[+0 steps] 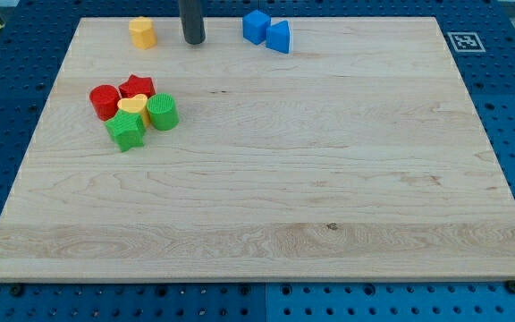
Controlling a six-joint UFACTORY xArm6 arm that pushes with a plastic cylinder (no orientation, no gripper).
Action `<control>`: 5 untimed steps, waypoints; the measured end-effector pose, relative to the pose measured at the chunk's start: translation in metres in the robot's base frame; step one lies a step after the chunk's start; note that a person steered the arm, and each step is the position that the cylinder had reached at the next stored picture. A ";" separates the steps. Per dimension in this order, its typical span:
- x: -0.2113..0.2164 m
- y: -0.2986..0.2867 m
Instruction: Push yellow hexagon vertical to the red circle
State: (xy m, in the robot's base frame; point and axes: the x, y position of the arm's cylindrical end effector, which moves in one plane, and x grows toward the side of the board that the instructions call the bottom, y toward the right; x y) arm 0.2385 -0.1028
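Observation:
The yellow hexagon (142,32) sits near the board's top edge, left of centre. The red circle (105,101) lies lower down at the view's left, at the left end of a tight cluster. My tip (193,41) stands on the board just to the right of the yellow hexagon, a short gap apart from it. The rod rises out of the view's top.
The cluster beside the red circle holds a red star (137,87), a yellow heart (132,105), a green circle (162,112) and a green star (126,131). A blue block (256,26) and a blue triangle (279,37) sit at the top, right of my tip.

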 end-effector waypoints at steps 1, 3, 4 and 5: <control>-0.032 -0.008; -0.046 -0.041; -0.046 -0.068; -0.046 -0.076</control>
State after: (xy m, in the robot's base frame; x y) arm 0.1926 -0.1783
